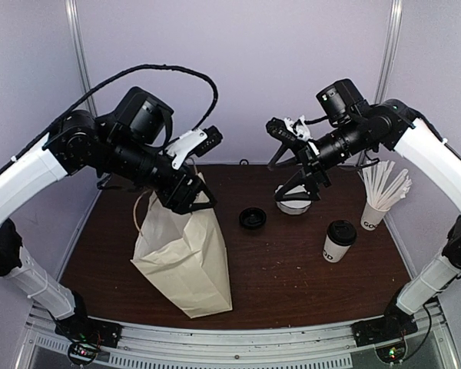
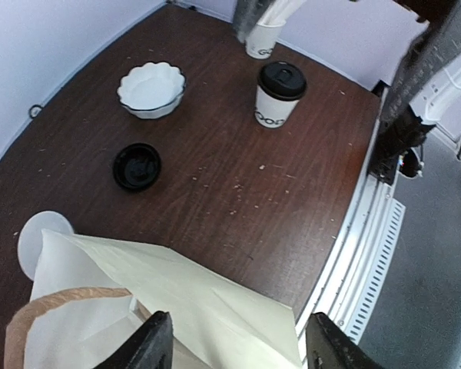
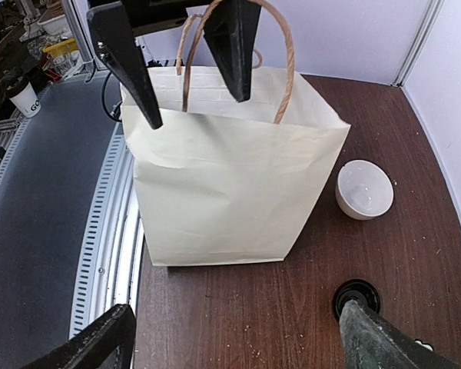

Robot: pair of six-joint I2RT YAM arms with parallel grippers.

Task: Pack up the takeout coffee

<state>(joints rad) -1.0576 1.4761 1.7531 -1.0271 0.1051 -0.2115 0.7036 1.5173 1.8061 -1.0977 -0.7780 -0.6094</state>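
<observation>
Above paper bag [image 1: 186, 261], left gripper [image 1: 190, 201] is hovering, jaws apart; right gripper [image 1: 301, 191], likewise apart, is hovering clear of coffee cup [image 1: 338, 247].

The lidded white paper cup [image 2: 275, 108] bears dark block letters on its side, of which "GOO" reads in the left wrist view. The cup holding white sticks [image 1: 373, 215] shows "GO". A further white cup [image 3: 27, 100], beyond the desk [image 3: 238, 307], shows "GO".

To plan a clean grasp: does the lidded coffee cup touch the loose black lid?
Apart. The top external view shows a wide stretch of bare table between the lidded coffee cup and the loose black lid.
</observation>
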